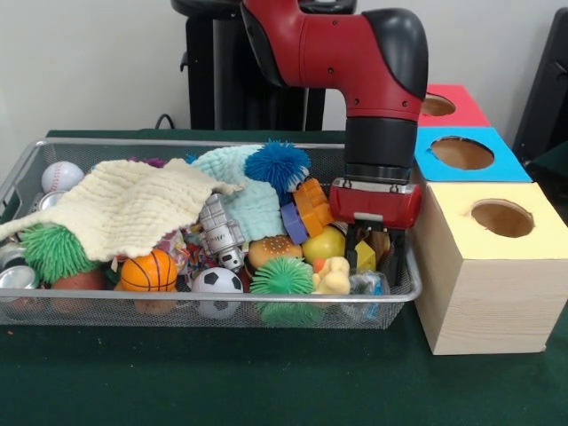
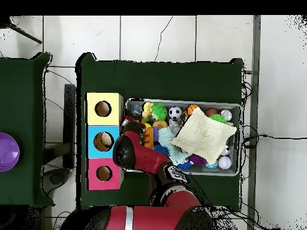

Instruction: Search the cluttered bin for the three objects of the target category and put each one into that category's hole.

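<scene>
We find the gripper (image 1: 374, 250) lowered into the bin's (image 1: 222, 143) end nearest the boxes, beside a clear crinkled plastic item (image 1: 366, 286); we cannot tell its grasp state amid clutter.

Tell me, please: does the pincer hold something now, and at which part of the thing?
It cannot be told. The pincer is lowered into the bin among the toys, near a clear plastic item, but its tips are hidden.

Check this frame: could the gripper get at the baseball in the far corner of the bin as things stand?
Probably yes. The baseball lies uncovered beside the cream cloth, nothing on top of it. But the gripper is down among toys at the opposite end of the bin, so it must lift out and cross over first.
</scene>
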`<state>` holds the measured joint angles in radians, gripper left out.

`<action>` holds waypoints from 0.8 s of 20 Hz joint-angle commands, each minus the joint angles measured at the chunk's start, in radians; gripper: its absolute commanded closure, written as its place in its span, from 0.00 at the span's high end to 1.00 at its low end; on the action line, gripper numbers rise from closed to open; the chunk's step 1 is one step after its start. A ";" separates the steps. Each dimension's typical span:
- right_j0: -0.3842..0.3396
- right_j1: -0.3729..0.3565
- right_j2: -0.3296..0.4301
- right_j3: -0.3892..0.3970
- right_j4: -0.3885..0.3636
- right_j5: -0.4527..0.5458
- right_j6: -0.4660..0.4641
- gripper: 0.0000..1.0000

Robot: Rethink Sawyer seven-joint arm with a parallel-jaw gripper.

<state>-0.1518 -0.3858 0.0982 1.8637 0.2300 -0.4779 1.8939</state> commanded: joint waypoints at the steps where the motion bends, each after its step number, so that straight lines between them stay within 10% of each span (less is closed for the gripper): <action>1: 0.016 0.063 0.043 -0.094 0.048 -0.056 0.228 1.00; 2: 0.011 0.064 0.046 -0.100 0.038 -0.042 0.220 0.00; 16: 0.057 0.039 -0.011 -0.095 0.066 -0.054 0.190 0.00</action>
<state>-0.1302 -0.3850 0.0791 1.8618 0.2313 -0.4777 1.8937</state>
